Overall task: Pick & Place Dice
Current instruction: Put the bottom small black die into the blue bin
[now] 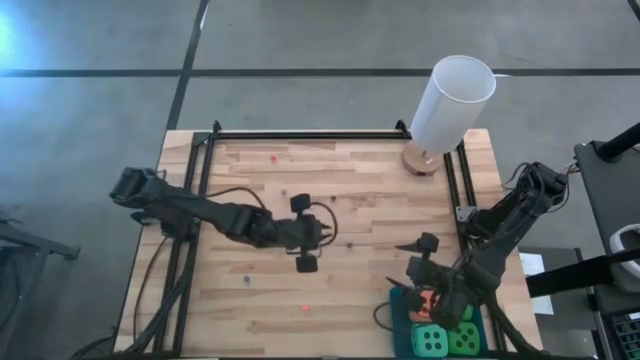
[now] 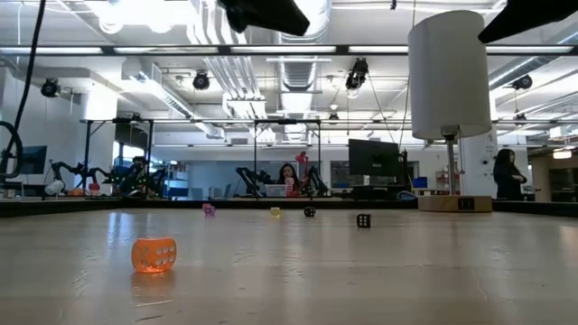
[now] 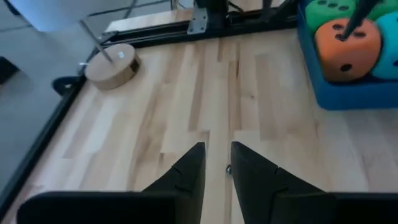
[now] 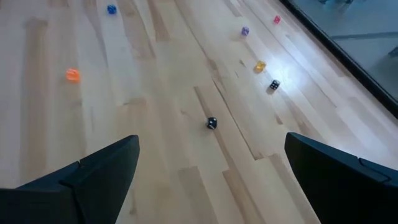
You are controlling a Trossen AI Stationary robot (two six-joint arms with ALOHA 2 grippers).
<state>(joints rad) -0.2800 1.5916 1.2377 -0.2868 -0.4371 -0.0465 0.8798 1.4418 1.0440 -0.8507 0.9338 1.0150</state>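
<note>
The dice lie in a blue bin (image 1: 400,312) at the table's near right corner. A turquoise die and a green die (image 1: 432,341) (image 1: 462,339) sit side by side at its near end. The orange-red die (image 3: 345,46) rests between a green die (image 3: 326,9) and the turquoise die (image 3: 388,37). My right gripper (image 1: 420,256) hangs open above the bin's far end, nothing between its fingers (image 4: 211,142). My left gripper (image 1: 328,235) is raised over the table's middle, its fingers nearly together (image 3: 217,155) with only a narrow slit and nothing in it.
A tall white cylinder (image 1: 452,100) on a round wooden base (image 3: 112,65) stands at the far right corner. Several tiny dice are scattered on the wood: an orange one (image 2: 153,255), black ones (image 4: 211,123) (image 4: 274,84), a yellow one (image 4: 260,65). Black rails (image 1: 300,134) frame the table.
</note>
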